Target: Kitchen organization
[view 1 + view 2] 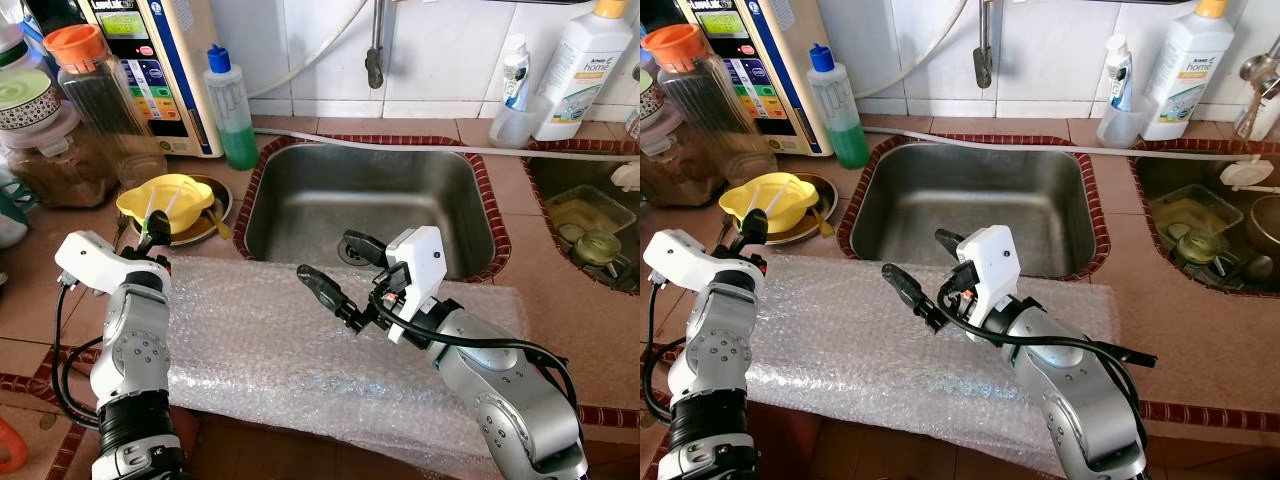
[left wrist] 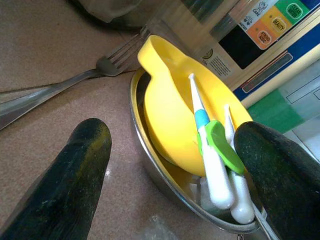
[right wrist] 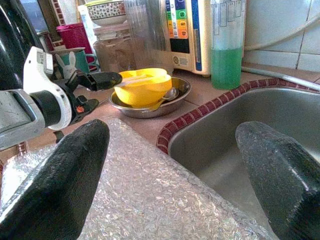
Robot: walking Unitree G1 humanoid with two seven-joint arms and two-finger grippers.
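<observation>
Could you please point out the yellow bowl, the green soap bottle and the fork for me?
yellow bowl (image 1: 170,197): left eye view, on its inner wall.
green soap bottle (image 1: 236,128): left eye view, on its liquid-filled body.
fork (image 2: 107,65): left wrist view, at the base of its tines.

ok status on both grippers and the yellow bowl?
Left gripper open at yellow bowl. Right gripper open, empty, above bubble wrap at the sink edge. Utensils in bowl.

Steel sink (image 1: 300,215), green soap bottle (image 1: 232,108), white detergent bottle (image 1: 582,68), faucet (image 1: 375,50)
</observation>
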